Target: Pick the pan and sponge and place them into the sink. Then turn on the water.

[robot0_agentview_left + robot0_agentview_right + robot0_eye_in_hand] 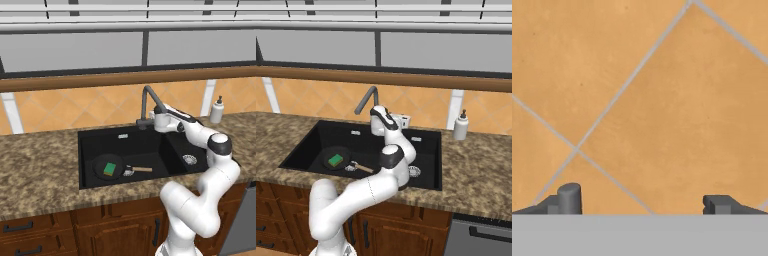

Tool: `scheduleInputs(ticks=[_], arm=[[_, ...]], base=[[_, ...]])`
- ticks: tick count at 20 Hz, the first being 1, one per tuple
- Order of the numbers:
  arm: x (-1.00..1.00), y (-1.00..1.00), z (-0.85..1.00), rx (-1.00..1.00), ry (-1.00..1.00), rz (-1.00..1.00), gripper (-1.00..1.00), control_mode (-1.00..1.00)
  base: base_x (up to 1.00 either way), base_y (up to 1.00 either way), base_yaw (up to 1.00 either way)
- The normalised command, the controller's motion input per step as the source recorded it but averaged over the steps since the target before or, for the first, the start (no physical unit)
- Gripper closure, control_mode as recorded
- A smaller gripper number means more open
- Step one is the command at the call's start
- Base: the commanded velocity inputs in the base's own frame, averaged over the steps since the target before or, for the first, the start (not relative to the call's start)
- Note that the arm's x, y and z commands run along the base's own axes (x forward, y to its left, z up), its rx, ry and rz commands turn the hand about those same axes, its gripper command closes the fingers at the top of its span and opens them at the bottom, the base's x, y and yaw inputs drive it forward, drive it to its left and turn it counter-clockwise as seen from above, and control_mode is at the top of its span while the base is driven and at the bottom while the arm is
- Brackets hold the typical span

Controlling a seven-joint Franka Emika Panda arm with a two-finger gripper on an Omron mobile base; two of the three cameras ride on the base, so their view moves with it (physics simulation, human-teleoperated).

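Observation:
The black pan (101, 165) lies in the wide left basin of the black sink (140, 145), its wooden handle (143, 169) pointing right. The green sponge (110, 169) rests inside the pan; both also appear as the pan (331, 154) and the sponge (335, 160) from the right side. My gripper (156, 114) hovers at the back of the sink beside the dark gooseneck faucet (147, 98), facing the orange tile wall. In the hand view the gripper (643, 200) is open, with nothing between its fingertips (569, 196). The water is out of view; no stream falls from the spout.
A white soap dispenser (216, 110) stands on the granite counter (40, 170) at the back right. The narrow right basin holds a silver drain (189, 159). A wooden ledge and window run above the backsplash.

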Motion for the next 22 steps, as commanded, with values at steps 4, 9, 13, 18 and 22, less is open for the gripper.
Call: scheduleInputs(ticks=[4, 9, 13, 18, 22], arm=[[0.0, -0.9, -0.02, 0.02, 0.0, 0.0, -1.0, -1.0], [0.0, -0.98, -0.08, 0.03, 0.0, 0.0, -1.0, -1.0], [0.0, -0.99, -0.12, 0.04, 0.0, 0.0, -1.0, -1.0], [0.0, -0.94, -0.11, 0.03, 0.0, 0.0, -1.0, -1.0], [0.0, -0.74, -0.09, 0.0, 0.0, 0.0, -1.0, -1.0]], base=[[0.0, 0.0, 0.0], [0.0, 0.0, 0.0], [0.0, 0.0, 0.0], [0.0, 0.0, 0.0], [0.0, 0.0, 0.0]])
